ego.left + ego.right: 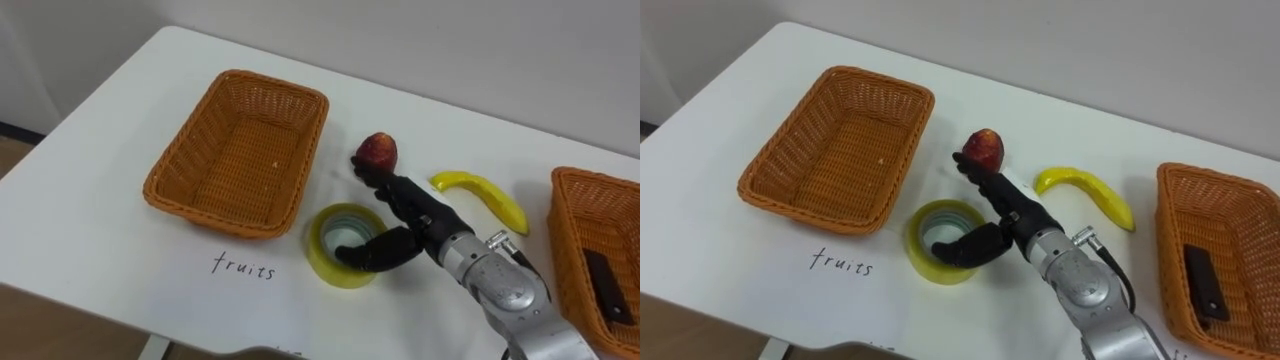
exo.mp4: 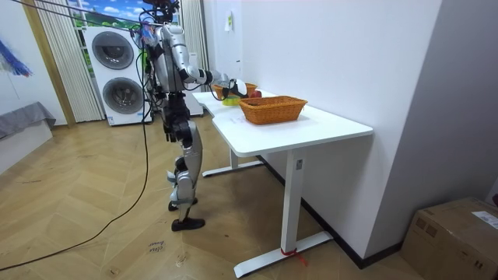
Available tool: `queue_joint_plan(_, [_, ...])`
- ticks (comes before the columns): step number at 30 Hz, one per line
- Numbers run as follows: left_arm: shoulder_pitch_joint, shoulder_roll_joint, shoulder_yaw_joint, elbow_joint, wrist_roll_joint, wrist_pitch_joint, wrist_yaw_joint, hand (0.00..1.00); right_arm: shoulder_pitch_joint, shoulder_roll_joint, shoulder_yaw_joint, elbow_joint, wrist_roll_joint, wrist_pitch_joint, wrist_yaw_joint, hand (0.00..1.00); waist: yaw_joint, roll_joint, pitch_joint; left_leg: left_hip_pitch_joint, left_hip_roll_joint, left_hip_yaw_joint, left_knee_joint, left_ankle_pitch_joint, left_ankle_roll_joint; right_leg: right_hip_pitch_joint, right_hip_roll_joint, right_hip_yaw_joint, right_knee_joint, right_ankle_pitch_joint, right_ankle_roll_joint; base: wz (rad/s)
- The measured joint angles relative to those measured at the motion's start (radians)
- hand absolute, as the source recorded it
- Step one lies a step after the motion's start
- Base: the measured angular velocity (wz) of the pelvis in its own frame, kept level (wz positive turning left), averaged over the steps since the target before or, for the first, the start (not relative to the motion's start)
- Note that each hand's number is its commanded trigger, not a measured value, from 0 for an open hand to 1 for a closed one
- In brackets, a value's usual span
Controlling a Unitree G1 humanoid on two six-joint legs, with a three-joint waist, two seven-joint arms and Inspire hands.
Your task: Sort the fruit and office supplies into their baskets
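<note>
The main risk is that the round red fruit (image 1: 378,150) rolls off toward the far edge of the worktop (image 1: 100,230) if the right hand (image 1: 415,215) pushes on, since only the tips of the fingers (image 1: 385,185) meet its near side. A second risk sits under the palm: the thumb hangs over the open middle of the yellow tape roll (image 1: 322,240), so a closing squeeze could catch or drag the roll instead of the fruit. The fingers are stretched out and spread from the thumb, holding nothing. The fruit lies on the worktop just beyond the fingertips, beside the right side of the empty basket (image 1: 268,82), with the banana (image 1: 480,193) to the right and the other basket (image 1: 560,215) well apart
</note>
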Motion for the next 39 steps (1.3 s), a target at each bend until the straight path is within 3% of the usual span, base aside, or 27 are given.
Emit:
queue_joint_plan(17, [0.003,0.007,0.002,0.003,-0.001,-0.016,-0.001,0.00,0.000,-0.018,-0.003,0.000,0.005,0.000,0.046,0.00,-0.001,0.000,0.0001,-0.006,0.000,-0.009,0.013,0.000,0.000,0.004,-0.001,-0.019,0.001,0.001,-0.001,0.01])
queue_joint_plan(39, [0.005,0.018,0.022,0.001,0.002,-0.016,-0.043,0.00,-0.006,-0.037,-0.009,-0.002,-0.118,0.000,0.201,0.00,0.002,-0.026,-0.0025,0.002,0.000,-0.008,0.007,0.000,0.000,0.008,0.000,-0.017,-0.001,0.002,-0.001,0.00])
